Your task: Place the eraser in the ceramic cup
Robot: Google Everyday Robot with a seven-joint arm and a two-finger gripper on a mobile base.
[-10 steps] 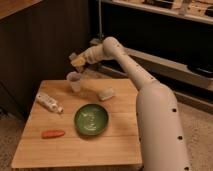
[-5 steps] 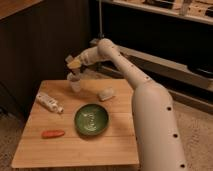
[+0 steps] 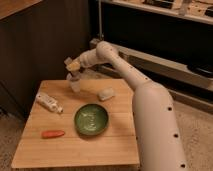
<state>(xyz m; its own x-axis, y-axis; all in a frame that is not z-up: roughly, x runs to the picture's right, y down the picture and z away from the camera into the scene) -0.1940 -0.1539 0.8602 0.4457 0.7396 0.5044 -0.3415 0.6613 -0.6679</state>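
Risk of a miss on release, with gripper (image 3: pixel 73 67) poised just above ceramic cup (image 3: pixel 75 84) at the far left of wooden table (image 3: pixel 115 145). Clenched on a small tan block, most likely the eraser (image 3: pixel 75 65), though hard to be sure from this angle. Narrow mouth on that cup, so little margin. Let go off-centre, and likely to clip the rim, bounce onto the wood, and perhaps skid off the far edge. Lowered too far, liable to knock the cup itself: light, handleless, easy to tip or shove. Held crosswise, could bridge the rim instead of dropping in.

Cup small, plain white, slightly tapered, with a smooth glazed look. Eraser blocky and dull, by judgement rubbery and prone to bounce. Near the middle of the table, green bowl (image 3: pixel 91 119): wide, shallow, glossy, well apart from the cup. To the left, white bottle (image 3: pixel 48 102) lying on its side, slim and rounded. Nearer, also left, orange carrot-like piece (image 3: pixel 52 134), long and tapering. Just right of the cup, pale lumpy object (image 3: pixel 106 93), soft in outline. Table top of pale wood planks, flat and matte.
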